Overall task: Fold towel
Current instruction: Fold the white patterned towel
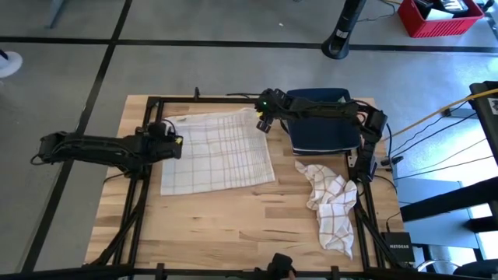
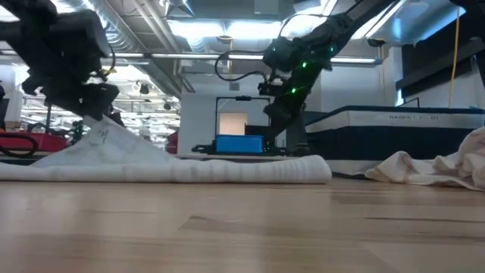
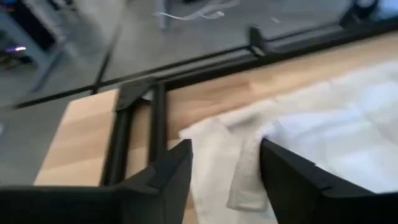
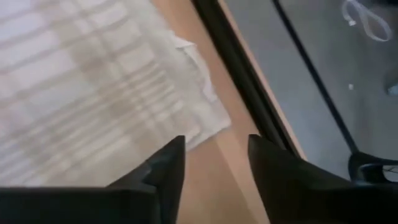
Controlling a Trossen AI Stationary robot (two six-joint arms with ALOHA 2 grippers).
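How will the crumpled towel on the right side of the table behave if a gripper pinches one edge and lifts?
Probably floppy: the crumpled towel lies in soft bunched folds, so it should drape and unfurl rather than hold shape. Likely light, being thin checked cloth. It may drag across the table rather than slide cleanly, since its lower end trails toward the edge.

A robotics lab or industrial workshop is indicated. A pale wooden tabletop (image 1: 233, 210) edged by a black metal frame (image 1: 202, 98) is set on a grey concrete floor marked with dark lines (image 1: 101, 62). At about one o'clock from the table, a red plastic crate (image 1: 440, 17) is seen on the floor; at three o'clock, a yellow cable (image 1: 436, 115) is trailed. In the low view, exposed silver ceiling ducts (image 2: 151, 30) and strip lights are shown above an open hall.
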